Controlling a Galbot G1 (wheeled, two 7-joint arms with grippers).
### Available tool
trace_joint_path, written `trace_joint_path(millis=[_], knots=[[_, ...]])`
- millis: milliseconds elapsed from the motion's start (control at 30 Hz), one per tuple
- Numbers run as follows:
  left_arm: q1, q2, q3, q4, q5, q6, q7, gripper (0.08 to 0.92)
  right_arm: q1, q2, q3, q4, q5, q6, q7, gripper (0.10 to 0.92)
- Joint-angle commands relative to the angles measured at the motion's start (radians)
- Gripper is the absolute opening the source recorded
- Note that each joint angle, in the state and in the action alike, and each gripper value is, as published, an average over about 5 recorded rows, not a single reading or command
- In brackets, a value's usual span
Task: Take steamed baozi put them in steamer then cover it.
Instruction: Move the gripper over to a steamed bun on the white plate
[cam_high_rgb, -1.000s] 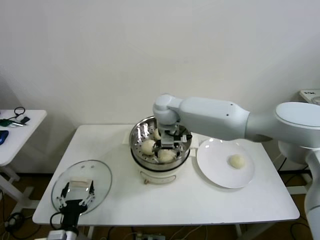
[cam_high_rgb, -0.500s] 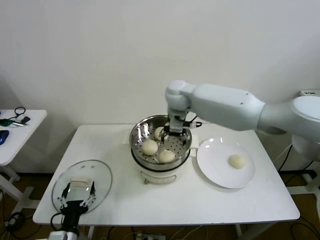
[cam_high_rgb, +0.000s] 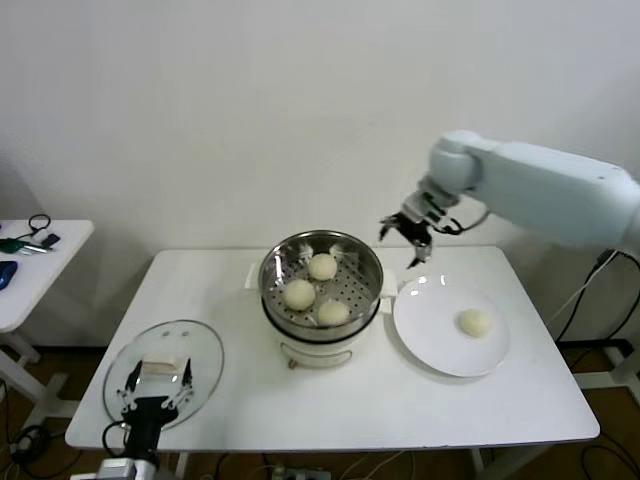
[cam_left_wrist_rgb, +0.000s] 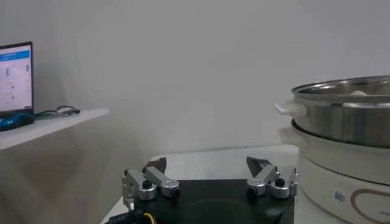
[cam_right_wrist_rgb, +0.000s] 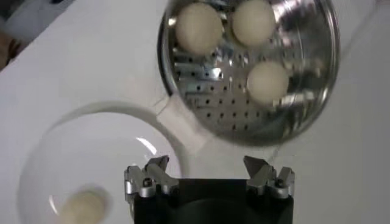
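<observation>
The steamer (cam_high_rgb: 275, 288) stands mid-table with three baozi inside: one at the back (cam_high_rgb: 322, 266), one on the left (cam_high_rgb: 299, 294), one in front (cam_high_rgb: 333, 313). They also show in the right wrist view (cam_right_wrist_rgb: 198, 27). A fourth baozi (cam_high_rgb: 474, 322) lies on the white plate (cam_high_rgb: 430, 330), also seen in the right wrist view (cam_right_wrist_rgb: 81, 207). My right gripper (cam_high_rgb: 408, 233) is open and empty, high in the air between steamer and plate. The glass cover (cam_high_rgb: 198, 352) lies flat at the table's front left. My left gripper (cam_high_rgb: 153, 383) hovers open over the cover's handle.
A small side table (cam_high_rgb: 30, 262) with cables stands at the far left. The steamer's side and handle (cam_left_wrist_rgb: 291, 108) fill the right side of the left wrist view. A wall stands close behind the table.
My right gripper has left the steamer empty, rising and swinging right towards the plate. Three baozi stay in the steamer. The left arm has not moved.
</observation>
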Motion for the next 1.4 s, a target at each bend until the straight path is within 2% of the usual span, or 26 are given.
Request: trace_joint_path(millis=[33, 300, 600, 1400], knots=[[0.007, -0.001, -0.003, -0.005, 0.005, 0.001, -0.001, 0.823, -0.201, -0.225, 0.110, -0.017, 0.053, -0.287, 0.025, 0.823], [0.019, -0.007, -0.012, -0.010, 0.006, -0.001, 0.000, 0.823, -0.419, -0.183, 0.333, -0.214, -0.179, -0.202, -0.059, 0.823], [0.018, -0.009, -0.019, -0.003, 0.007, 0.000, -0.005, 0.823, -0.565, -0.080, 0.484, -0.379, -0.358, -0.141, -0.084, 0.823], [0.008, -0.013, -0.022, 0.013, 0.007, 0.006, -0.012, 0.823, -0.620, 0.038, 0.593, -0.551, -0.445, -0.099, -0.071, 0.823]])
